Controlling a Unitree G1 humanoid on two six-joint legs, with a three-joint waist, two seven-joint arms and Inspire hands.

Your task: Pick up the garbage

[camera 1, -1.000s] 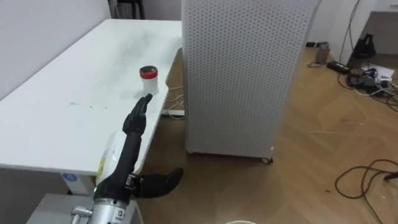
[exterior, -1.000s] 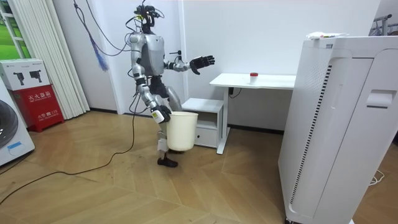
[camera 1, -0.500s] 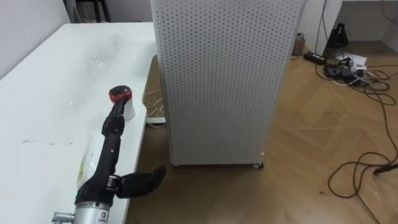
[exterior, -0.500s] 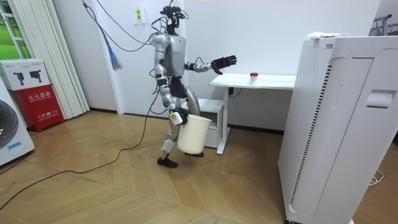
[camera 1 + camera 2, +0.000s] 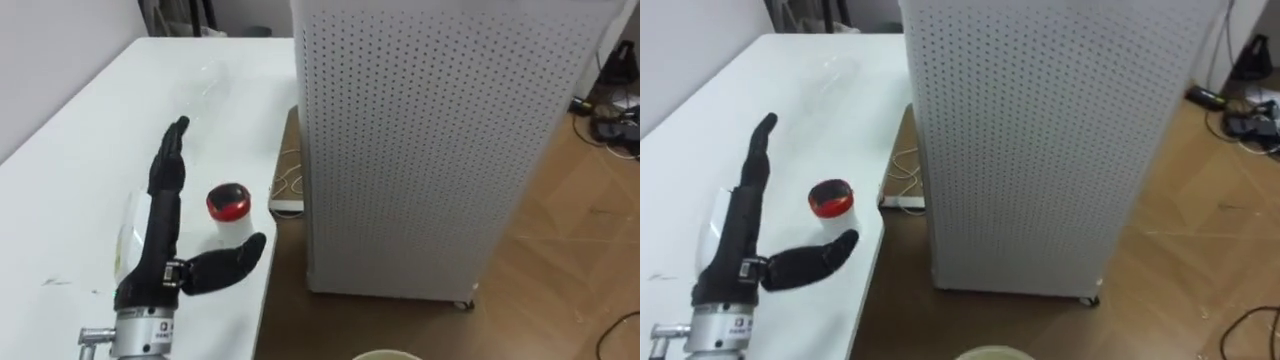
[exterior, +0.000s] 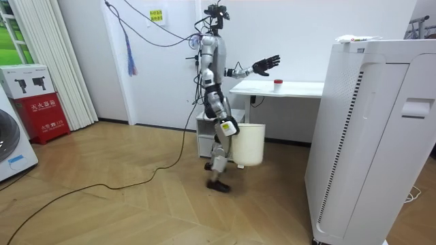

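Observation:
A small white container with a red lid (image 5: 229,205) stands near the right edge of the white table (image 5: 90,150); it also shows in the room view (image 6: 277,83). My left hand (image 5: 165,215) reaches out over the table just left of the container. It is open, with straight fingers and the thumb spread toward the container, not touching it. In the room view I stand at the table's end, and my right hand (image 6: 227,127) hangs low, shut on the rim of a white bucket (image 6: 249,144). The bucket's rim (image 5: 385,354) peeks in at the bottom.
A tall white perforated cabinet (image 5: 440,130) stands close to the right of the table, with a narrow gap of wood floor between them. A power strip and cable (image 5: 285,205) lie in that gap. A white drawer unit (image 6: 204,129) sits beside the table.
I have walked to the table with the bucket. My left hand, which was short of the red-lidded container, now reaches alongside and past it.

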